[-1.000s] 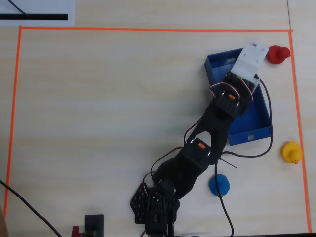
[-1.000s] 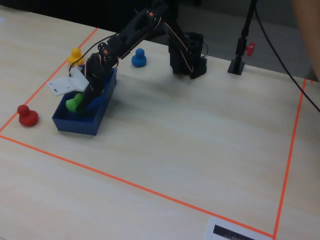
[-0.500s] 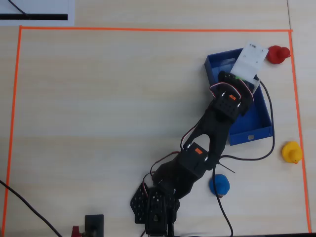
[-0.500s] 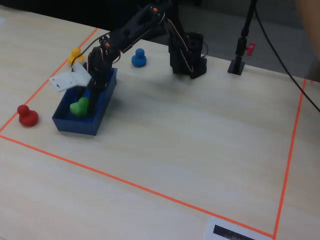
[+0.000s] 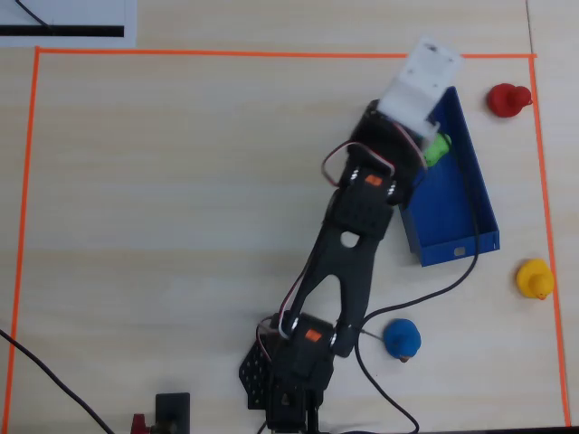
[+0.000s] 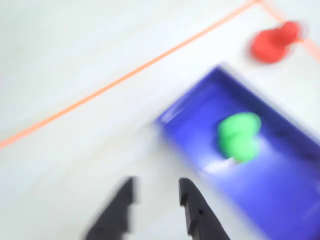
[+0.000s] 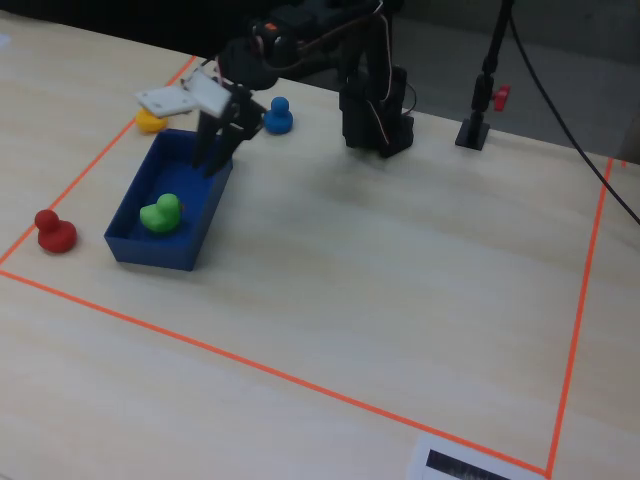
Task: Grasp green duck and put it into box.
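While the gripper (image 6: 156, 192) hangs empty with its jaws parted beside the box (image 7: 128, 240), the green duck (image 7: 160, 213) lies inside the box, well apart from the fingers; beyond the box sits a red duck (image 6: 272, 42).

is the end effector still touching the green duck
Apart. The fixed view shows the end effector raised over the box wall, with the green duck lying clear of it inside.
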`<state>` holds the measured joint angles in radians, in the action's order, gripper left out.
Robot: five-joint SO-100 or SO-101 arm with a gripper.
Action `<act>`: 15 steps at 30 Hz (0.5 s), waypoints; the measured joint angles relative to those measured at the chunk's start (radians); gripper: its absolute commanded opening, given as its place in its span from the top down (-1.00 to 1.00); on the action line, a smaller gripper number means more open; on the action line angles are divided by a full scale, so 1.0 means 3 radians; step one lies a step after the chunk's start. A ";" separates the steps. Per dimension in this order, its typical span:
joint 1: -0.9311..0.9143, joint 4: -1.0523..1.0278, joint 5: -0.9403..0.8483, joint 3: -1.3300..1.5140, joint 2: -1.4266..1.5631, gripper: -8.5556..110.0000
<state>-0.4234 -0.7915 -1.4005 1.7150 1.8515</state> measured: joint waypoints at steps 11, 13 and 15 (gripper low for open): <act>0.1094 -0.0368 -0.0915 0.3441 0.3042 0.85; 0.1140 -0.0527 -0.0951 0.3963 0.3518 0.85; 0.1197 -0.0573 -0.0977 0.4351 0.3901 0.85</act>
<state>-0.0644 -0.9633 -1.6935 3.0204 3.0219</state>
